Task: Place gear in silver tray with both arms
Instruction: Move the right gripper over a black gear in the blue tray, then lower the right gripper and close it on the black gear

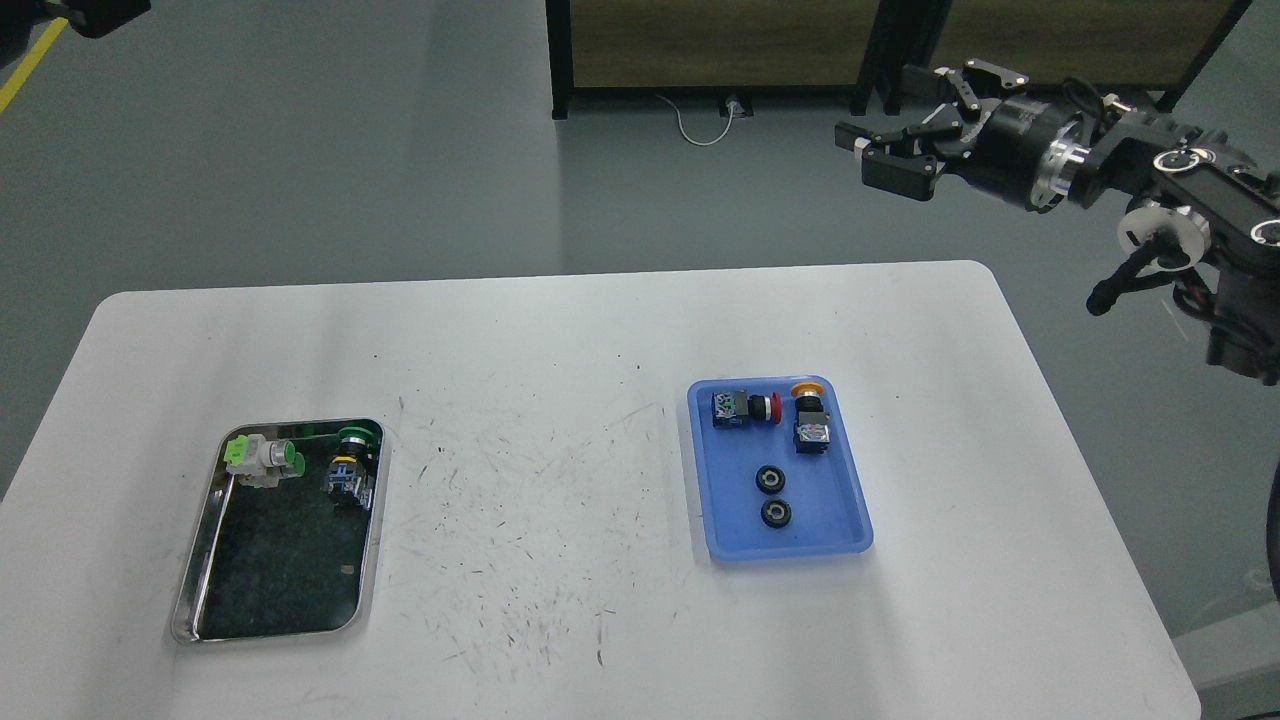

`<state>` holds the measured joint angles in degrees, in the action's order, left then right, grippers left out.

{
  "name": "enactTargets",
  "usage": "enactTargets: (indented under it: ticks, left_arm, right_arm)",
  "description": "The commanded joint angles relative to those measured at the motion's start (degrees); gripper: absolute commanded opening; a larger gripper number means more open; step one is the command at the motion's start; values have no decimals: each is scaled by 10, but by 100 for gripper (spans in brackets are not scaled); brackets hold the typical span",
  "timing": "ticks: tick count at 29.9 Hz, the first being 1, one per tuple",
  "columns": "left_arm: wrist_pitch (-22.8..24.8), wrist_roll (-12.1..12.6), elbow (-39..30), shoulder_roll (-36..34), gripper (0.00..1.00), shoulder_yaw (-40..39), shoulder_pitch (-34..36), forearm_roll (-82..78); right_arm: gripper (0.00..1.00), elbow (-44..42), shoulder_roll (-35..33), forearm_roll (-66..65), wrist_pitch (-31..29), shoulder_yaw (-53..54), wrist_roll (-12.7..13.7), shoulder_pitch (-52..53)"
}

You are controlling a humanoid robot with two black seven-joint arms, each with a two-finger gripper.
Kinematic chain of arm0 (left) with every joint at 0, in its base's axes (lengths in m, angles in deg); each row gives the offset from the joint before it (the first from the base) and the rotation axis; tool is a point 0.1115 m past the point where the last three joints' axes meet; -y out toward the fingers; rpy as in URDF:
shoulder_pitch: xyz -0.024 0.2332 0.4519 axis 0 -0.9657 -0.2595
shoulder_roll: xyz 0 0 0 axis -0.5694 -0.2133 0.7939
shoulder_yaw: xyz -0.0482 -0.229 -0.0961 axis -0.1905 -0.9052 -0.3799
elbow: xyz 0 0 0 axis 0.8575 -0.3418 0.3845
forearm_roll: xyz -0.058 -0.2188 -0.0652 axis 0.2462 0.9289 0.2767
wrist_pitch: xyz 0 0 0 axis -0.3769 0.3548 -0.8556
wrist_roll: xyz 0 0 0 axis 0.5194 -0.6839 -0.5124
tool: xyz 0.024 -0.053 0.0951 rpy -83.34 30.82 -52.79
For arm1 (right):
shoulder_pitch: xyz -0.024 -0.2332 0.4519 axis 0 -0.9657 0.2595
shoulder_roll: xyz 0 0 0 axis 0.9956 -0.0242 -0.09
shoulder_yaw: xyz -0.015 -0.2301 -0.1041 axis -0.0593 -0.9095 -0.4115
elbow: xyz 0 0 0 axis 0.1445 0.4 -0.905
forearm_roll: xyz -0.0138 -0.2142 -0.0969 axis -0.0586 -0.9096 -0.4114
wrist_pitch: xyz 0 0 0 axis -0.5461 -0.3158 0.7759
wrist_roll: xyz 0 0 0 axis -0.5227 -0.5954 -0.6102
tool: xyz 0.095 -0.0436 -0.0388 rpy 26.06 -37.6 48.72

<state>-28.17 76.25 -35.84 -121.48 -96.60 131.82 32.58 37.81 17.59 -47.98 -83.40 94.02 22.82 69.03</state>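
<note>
Two small black gears (771,480) (776,513) with silver centres lie in the blue plastic tray (845,500) on the right of the white table. The silver tray (280,580) lies on the left, holding a light-green push button (262,458) and a dark-green-capped switch (350,465) at its far end. My right gripper (880,150) hangs open and empty, high beyond the table's far right edge, far from the gears. Only a black tip of my left arm (100,14) shows in the top left corner; its fingers cannot be made out.
The blue tray also holds a red-capped switch (745,408) and a yellow-capped switch (812,420) at its far end. The white table (560,400) has scuff marks in the middle. Dark wooden cabinets (720,40) stand on the floor behind it.
</note>
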Motion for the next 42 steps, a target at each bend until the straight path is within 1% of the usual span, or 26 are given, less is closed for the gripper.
enactTargets:
  ticks: [1, 3, 4, 8, 12, 16, 19, 26, 35, 42]
  left_arm:
    - [55, -37, -40, -58, 98, 0, -35, -4]
    - [61, -45, -58, -76, 98, 0, -52, -5]
    - [60, -45, -67, -82, 98, 0, -62, -7]
    - [55, -46, -98, -102, 98, -1, -88, -12]
    - [54, -45, -100, -111, 98, -1, -94, -17]
    - [54, -45, -100, -122, 98, -1, -94, -18]
    - [54, -45, -100, -129, 98, 0, -97, -20]
    - [54, -46, -102, -137, 98, 0, -110, -21]
    - [53, -47, -106, -144, 98, -7, -110, -21]
    - [53, -47, -110, -161, 98, -8, -111, -20]
  right_arm:
    - [99, 32, 5, -17, 0, -32, 8, -14]
    - [99, 47, 4, -19, 0, -57, 18, -15]
    - [99, 56, 3, -21, 0, -72, 21, -17]
    - [99, 92, 3, -36, 0, -131, 24, -33]
    - [99, 119, 2, -62, 0, -161, 24, -65]
    - [99, 119, 10, -79, 0, -168, 25, -95]
    - [99, 119, 18, -83, 0, -175, 31, -110]
    - [99, 109, 36, -102, 0, -193, 29, -136]
    - [98, 40, 85, -116, 0, -186, 24, -157]
    - [89, 6, 116, -117, 0, -182, 21, -166]
